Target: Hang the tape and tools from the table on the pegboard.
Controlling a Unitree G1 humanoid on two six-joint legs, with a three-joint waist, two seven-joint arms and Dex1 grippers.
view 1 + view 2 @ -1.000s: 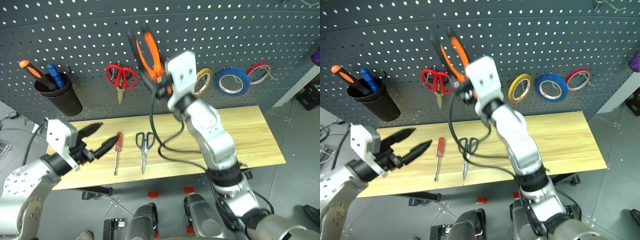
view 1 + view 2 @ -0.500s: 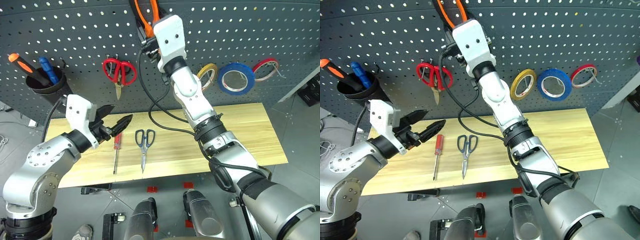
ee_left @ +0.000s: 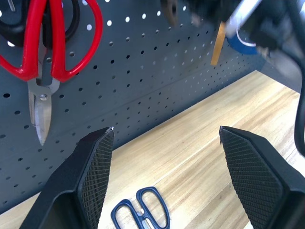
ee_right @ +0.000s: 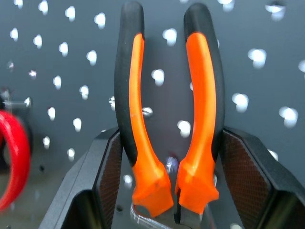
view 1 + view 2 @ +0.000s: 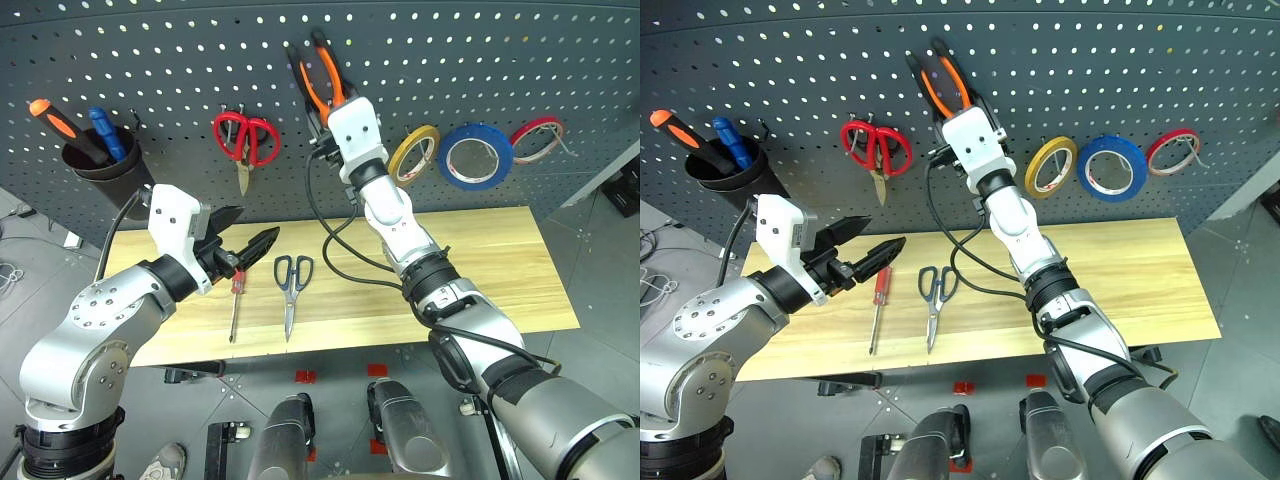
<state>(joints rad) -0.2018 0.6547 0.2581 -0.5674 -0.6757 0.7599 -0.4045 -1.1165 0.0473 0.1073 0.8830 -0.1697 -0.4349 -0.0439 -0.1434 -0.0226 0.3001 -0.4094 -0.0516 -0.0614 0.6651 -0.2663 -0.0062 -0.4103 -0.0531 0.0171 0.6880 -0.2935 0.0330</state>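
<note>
My right gripper (image 5: 325, 110) is shut on the orange-and-black pliers (image 4: 136, 109), its pads (image 4: 102, 181) clamping them near the pivot. The handles point up, close against the dark pegboard (image 5: 150, 60). My left gripper (image 5: 255, 225) is open and hovers above the left part of the wood table (image 5: 480, 260), holding nothing. Just below it lies the red-handled screwdriver (image 5: 237, 290), with the dark-handled scissors (image 5: 290, 295) beside it. The blue tape (image 5: 506, 158) hangs on the pegboard to the right of the pliers.
On the pegboard hang red-handled scissors (image 5: 245, 140), a yellow tape ring (image 5: 413, 152) and a thin red tape ring (image 5: 535, 135). A black cup (image 5: 105, 170) at the left holds orange- and blue-handled screwdrivers. A black cable (image 5: 335, 250) trails from my right arm over the table.
My right arm has stretched toward the pegboard and brought the pliers lower on it, rolling the wrist. My left gripper drifted right toward the screwdriver, and is still moving slowly. The camera shifted.
</note>
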